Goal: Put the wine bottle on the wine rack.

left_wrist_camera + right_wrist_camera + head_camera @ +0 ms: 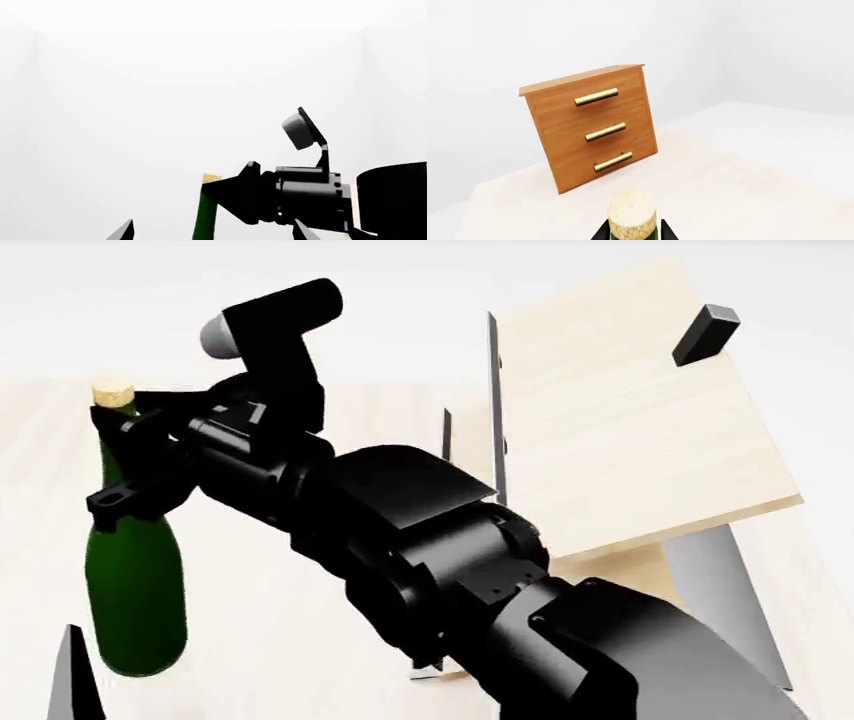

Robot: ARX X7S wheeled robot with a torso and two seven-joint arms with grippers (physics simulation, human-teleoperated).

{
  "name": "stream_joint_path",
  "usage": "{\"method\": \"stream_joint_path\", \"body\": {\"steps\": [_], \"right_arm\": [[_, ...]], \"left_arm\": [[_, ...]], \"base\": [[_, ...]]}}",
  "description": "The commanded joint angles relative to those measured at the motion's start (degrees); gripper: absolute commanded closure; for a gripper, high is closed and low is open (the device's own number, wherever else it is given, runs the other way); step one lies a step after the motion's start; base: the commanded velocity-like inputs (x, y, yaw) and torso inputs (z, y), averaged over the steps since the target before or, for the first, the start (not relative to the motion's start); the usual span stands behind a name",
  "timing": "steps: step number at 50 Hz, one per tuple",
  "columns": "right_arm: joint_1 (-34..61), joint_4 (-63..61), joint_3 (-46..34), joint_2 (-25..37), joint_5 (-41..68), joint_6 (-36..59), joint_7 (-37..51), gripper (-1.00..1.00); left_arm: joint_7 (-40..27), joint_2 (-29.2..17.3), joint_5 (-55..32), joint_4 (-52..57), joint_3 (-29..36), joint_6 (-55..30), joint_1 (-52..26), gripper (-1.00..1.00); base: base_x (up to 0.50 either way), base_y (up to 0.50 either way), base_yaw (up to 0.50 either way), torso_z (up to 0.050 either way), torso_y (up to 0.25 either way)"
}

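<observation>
The dark green wine bottle (134,590) with its tan cork (111,393) stands upright at the left in the head view. My right gripper (127,465) reaches across and is shut on its neck just below the cork. In the right wrist view the cork (632,216) sits between the two black fingertips (666,231). The left wrist view shows the bottle neck (205,220) with the right gripper (233,192) on it. My left gripper (212,236) is open, its black fingertips wide apart beside the bottle. The wine rack (627,420), slanted pale boards on a grey base, stands right of the bottle.
A brown drawer cabinet (594,130) with three brass handles stands on the pale wooden table (727,190) beyond the bottle. My right arm's black links (441,560) cross in front of the rack's lower part. One left fingertip (74,680) shows near the bottle's base.
</observation>
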Motion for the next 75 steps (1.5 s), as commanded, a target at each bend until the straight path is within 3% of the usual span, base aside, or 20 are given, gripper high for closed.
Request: {"method": "stream_joint_path", "body": {"steps": [1, 15, 21, 43, 62, 75], "right_arm": [[4.6, -5.4, 5.0, 5.1, 2.4, -1.9, 3.7, 1.00], [5.5, -13.7, 10.7, 13.7, 7.5, -3.0, 10.9, 1.00], [6.1, -16.2, 15.0, 16.9, 15.0, -1.1, 17.9, 1.00], [2.8, -22.6, 27.3, 25.8, 31.5, -3.3, 29.4, 1.00], [0.2, -28.7, 33.0, 36.6, 35.3, -5.5, 31.3, 1.00], [-1.2, -27.6, 35.0, 40.5, 37.7, -4.7, 30.3, 1.00]], "left_arm": [[-0.1, 0.0, 0.3, 0.1, 0.6, -0.2, -0.1, -1.00], [-0.4, -0.4, 0.0, 0.4, 0.2, -0.5, -0.2, -1.00], [-0.6, -0.5, -0.1, 0.7, 0.2, -0.9, -0.2, -1.00], [-1.0, -0.8, -0.4, 0.5, 0.1, -0.4, -0.4, -1.00], [-1.3, -1.0, -0.7, 0.7, 0.2, -0.4, -0.3, -1.00], [-1.4, -1.1, -0.6, 0.4, 0.6, -0.2, -0.4, -1.00]], "base": [[0.00, 0.00, 0.00, 0.000, 0.000], [0.00, 0.00, 0.00, 0.000, 0.001], [0.00, 0.00, 0.00, 0.000, 0.002], [0.00, 0.00, 0.00, 0.000, 0.000], [0.00, 0.00, 0.00, 0.000, 0.001], [0.00, 0.00, 0.00, 0.000, 0.001]]}}
